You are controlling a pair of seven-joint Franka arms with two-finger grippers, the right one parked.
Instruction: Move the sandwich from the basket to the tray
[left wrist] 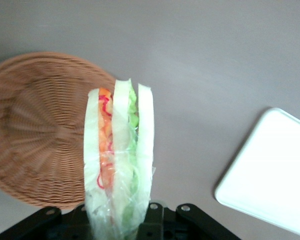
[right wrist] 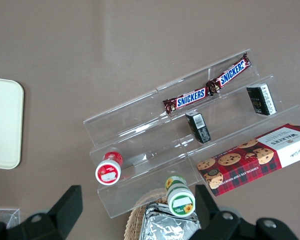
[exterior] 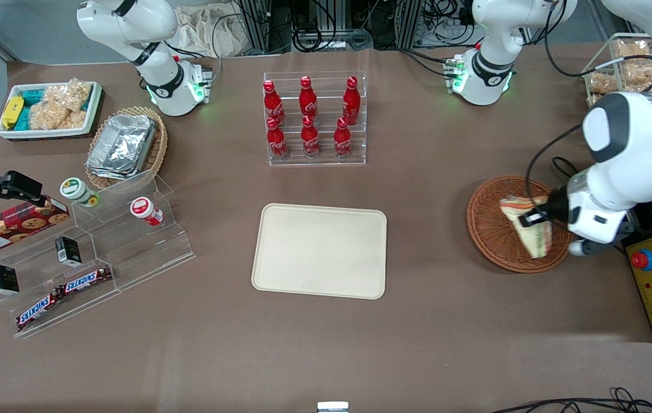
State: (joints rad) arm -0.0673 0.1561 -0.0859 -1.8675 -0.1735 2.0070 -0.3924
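The gripper hangs over the basket with its fingers pinched on the sandwich, gripping the wedge near its wide end. In the wrist view the sandwich looks lifted clear of the basket, though I cannot say by how much. In the front view its long axis runs from about eleven o'clock down to five, the point hanging nearer the camera.

The move ahead, as I judge it, turns on one bearing: the tray lies at nine o'clock from the gripper in the front view, toward the parked arm's end, and slightly nearer the camera. Only brown table shows between basket and tray. The tray is flat, bare and low-rimmed, with ample room for the wedge
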